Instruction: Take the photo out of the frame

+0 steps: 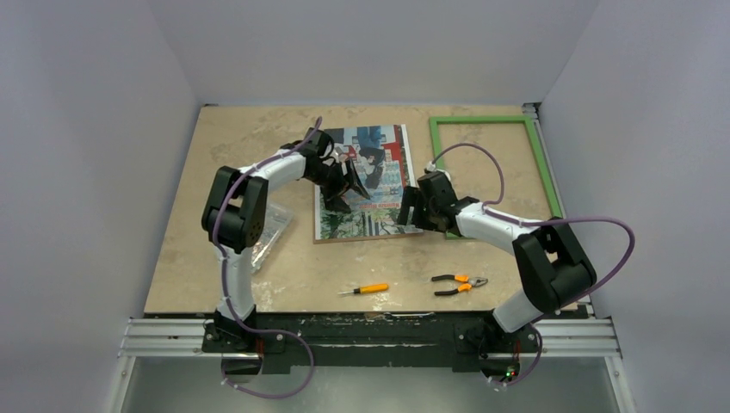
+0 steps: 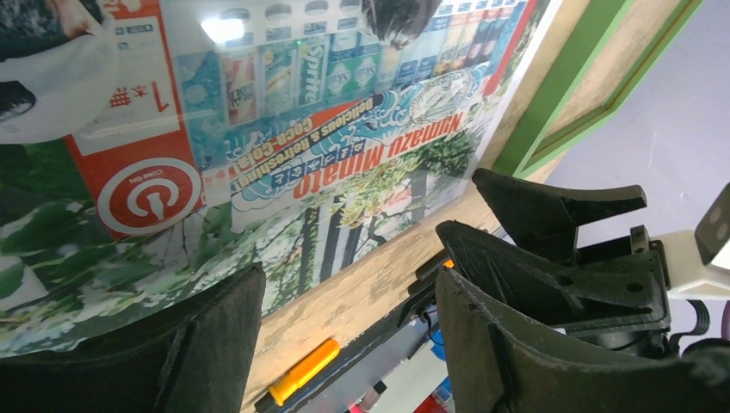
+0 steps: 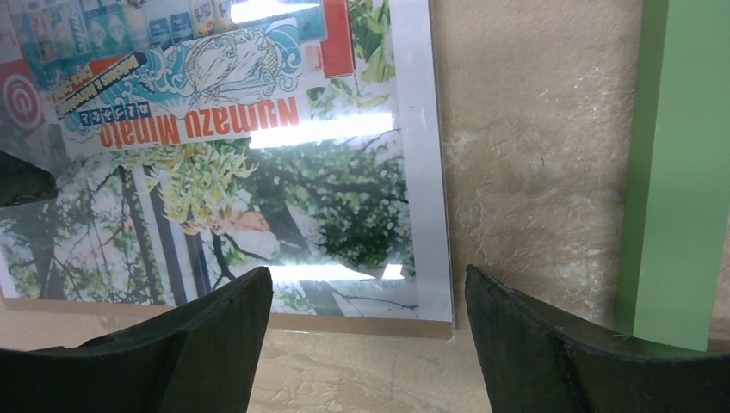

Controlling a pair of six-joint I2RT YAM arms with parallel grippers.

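Note:
The photo (image 1: 366, 172), a glossy colourful print on brown board, lies flat on the table, outside the frame. The green frame (image 1: 544, 168) lies just to its right with bare table showing through it. My left gripper (image 1: 344, 185) hovers open over the photo's middle, nothing between its fingers. In the left wrist view the photo (image 2: 258, 129) fills the top, the frame (image 2: 568, 77) is at upper right, and the left gripper (image 2: 349, 280) is open. My right gripper (image 1: 411, 211) stands open at the photo's near right corner. In the right wrist view the right gripper (image 3: 370, 280) straddles that corner of the photo (image 3: 215, 172), with the frame (image 3: 680, 172) alongside.
An orange-handled screwdriver (image 1: 366, 289) and orange pliers (image 1: 459, 284) lie near the table's front edge. A clear plastic bag (image 1: 271, 228) sits by the left arm. White walls close in the table on the left, back and right.

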